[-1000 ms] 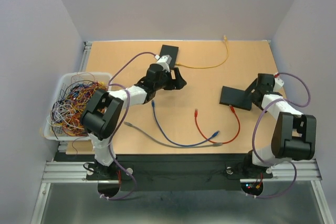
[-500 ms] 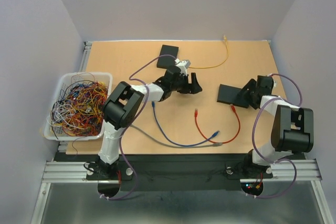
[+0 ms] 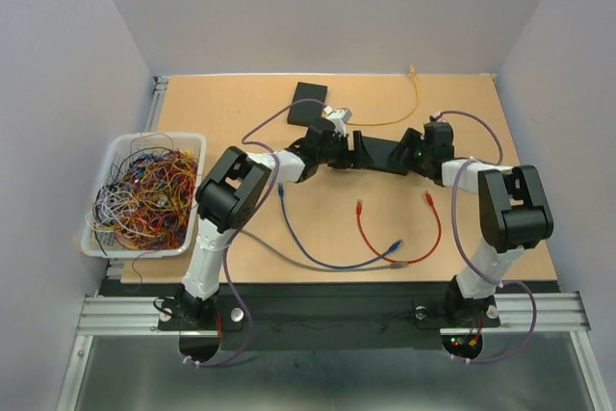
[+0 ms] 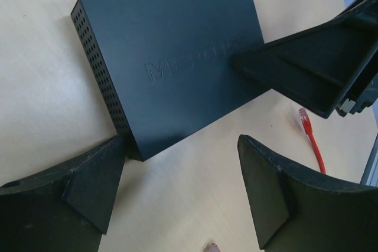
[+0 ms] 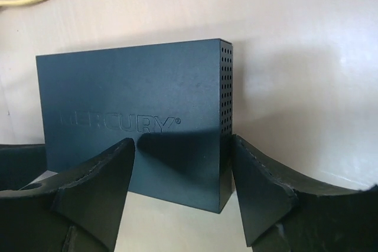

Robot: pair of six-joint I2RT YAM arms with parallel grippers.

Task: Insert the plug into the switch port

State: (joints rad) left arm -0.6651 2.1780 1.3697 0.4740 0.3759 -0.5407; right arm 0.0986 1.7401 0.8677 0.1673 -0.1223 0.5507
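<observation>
Right end effector spread wide, straddling the switch corner, perhaps touching.

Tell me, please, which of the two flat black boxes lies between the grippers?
The flat black box at mid-table, flanked by the left gripper and right gripper; the other black box lies alone, farther back.

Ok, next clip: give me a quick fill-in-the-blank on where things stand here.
1. The lettering on top of the switch reads ____.
2. The left gripper is open and holds ____.
3. The cable at the table's far edge is coloured ____.
4. The bin of tangled wires sits beside the ____ arm.
Missing words: MERCURY; nothing; yellow; left.
</observation>
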